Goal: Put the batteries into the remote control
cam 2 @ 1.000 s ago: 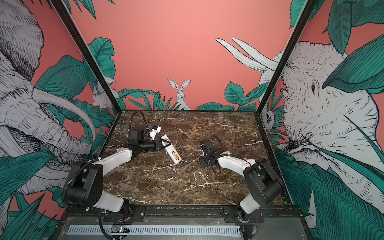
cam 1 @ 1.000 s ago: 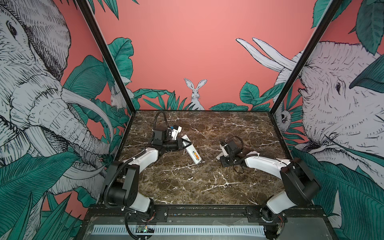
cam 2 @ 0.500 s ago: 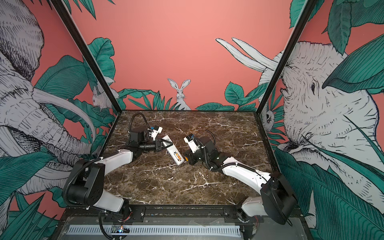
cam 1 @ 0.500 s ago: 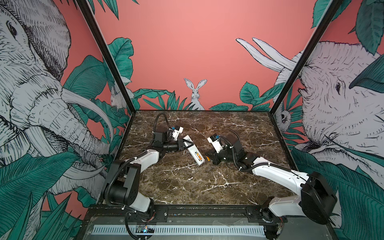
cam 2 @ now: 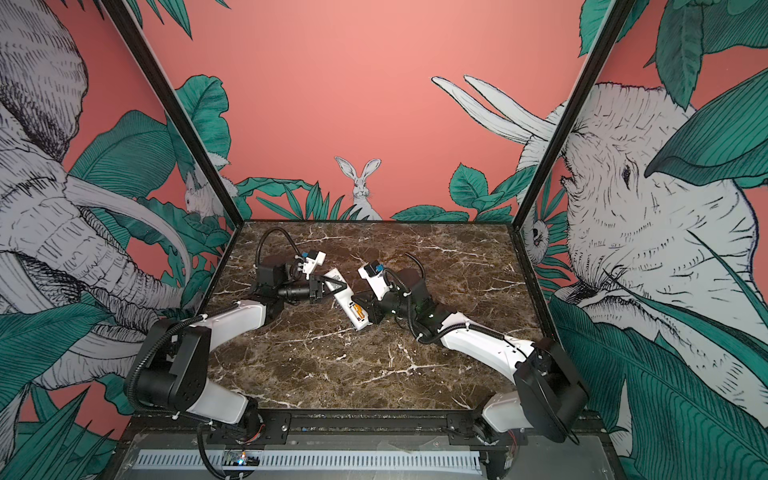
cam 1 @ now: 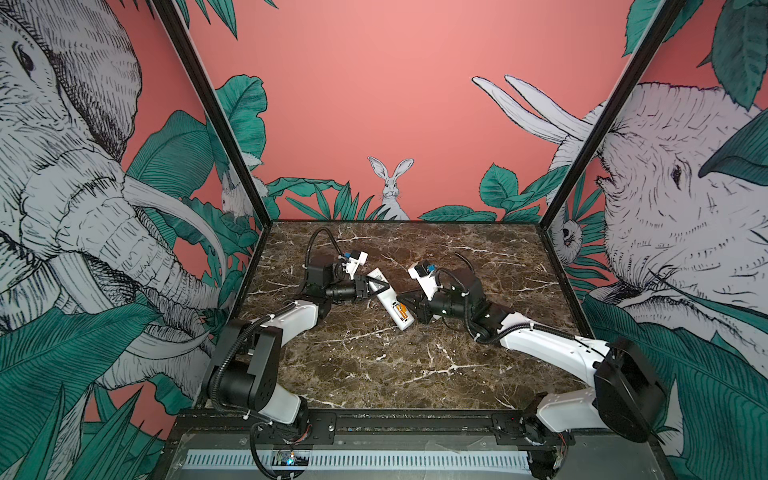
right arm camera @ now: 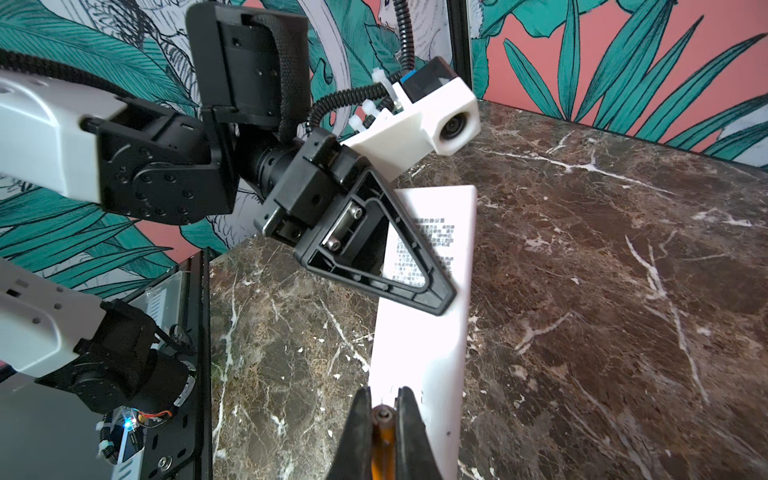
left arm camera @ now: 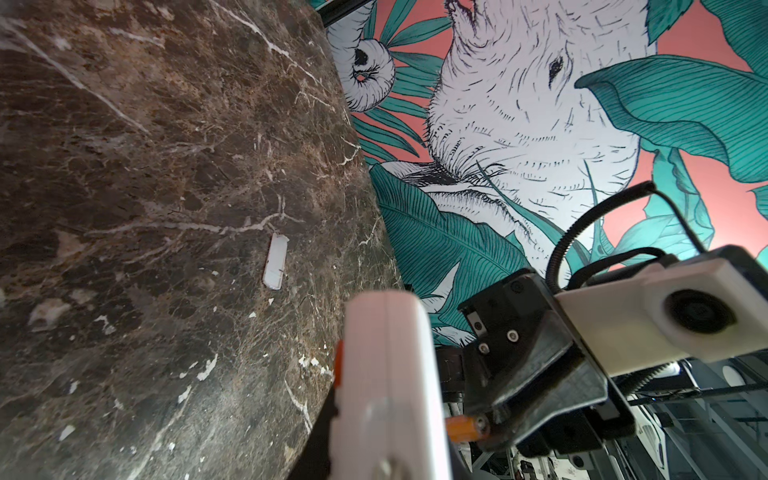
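The white remote control (cam 1: 390,297) (cam 2: 344,296) is held back side up in the air over mid-table in both top views. My left gripper (cam 1: 376,286) (cam 2: 332,286) is shut on its far half, one triangular finger (right arm camera: 386,257) lying across the printed back (right arm camera: 424,332). One orange battery (cam 1: 401,311) (cam 2: 356,309) shows in the open compartment at the remote's near end. My right gripper (right arm camera: 383,395) (cam 1: 406,303) is shut on a second orange battery (right arm camera: 382,419) (left arm camera: 459,428), tip right at that end of the remote (left arm camera: 390,374).
A small white cover plate (left arm camera: 275,261) lies flat on the brown marble table (cam 1: 374,365), apart from the remote. Painted walls enclose the table on three sides. A black rail (cam 1: 395,419) runs along the front edge.
My right arm has swung left across the table with the battery, from the right of centre up to the remote's near end. The left gripper and remote have barely moved.
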Controlling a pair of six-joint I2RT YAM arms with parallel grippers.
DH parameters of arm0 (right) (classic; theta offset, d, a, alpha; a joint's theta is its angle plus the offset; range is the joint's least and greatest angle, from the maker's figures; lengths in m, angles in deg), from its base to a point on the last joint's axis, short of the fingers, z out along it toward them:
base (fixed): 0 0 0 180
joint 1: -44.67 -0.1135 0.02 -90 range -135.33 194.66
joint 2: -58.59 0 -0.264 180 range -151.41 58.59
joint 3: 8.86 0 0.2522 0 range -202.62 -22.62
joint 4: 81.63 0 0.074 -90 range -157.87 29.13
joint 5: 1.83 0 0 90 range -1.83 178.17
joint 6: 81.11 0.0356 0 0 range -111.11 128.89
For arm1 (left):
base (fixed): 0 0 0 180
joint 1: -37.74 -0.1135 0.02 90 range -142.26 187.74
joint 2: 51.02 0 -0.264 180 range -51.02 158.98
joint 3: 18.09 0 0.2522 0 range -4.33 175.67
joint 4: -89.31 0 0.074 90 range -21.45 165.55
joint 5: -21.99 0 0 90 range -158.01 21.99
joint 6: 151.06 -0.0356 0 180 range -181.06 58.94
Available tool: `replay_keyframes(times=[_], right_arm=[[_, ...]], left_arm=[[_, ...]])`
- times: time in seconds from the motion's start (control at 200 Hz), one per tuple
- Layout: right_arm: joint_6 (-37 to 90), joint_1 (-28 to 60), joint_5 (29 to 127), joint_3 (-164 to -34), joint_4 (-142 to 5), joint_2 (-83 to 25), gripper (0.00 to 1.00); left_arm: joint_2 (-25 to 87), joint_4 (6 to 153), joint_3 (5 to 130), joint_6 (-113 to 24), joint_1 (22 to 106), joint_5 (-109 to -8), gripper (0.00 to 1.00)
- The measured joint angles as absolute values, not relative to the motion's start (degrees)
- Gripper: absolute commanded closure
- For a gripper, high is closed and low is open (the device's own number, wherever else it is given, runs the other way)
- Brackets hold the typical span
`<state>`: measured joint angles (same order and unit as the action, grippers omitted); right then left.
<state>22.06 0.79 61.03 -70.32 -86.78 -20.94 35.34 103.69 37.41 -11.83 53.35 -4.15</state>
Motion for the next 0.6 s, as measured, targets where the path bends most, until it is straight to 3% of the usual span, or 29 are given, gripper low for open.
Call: replay_keyframes(times=[0.6], right_arm=[[20.1,0.5,60.1,-67.7,-92.6,-24.4,0.95]], left_arm=[[36.4,110.7,36.8,-6.8,53.4,-2.7,0.97]])
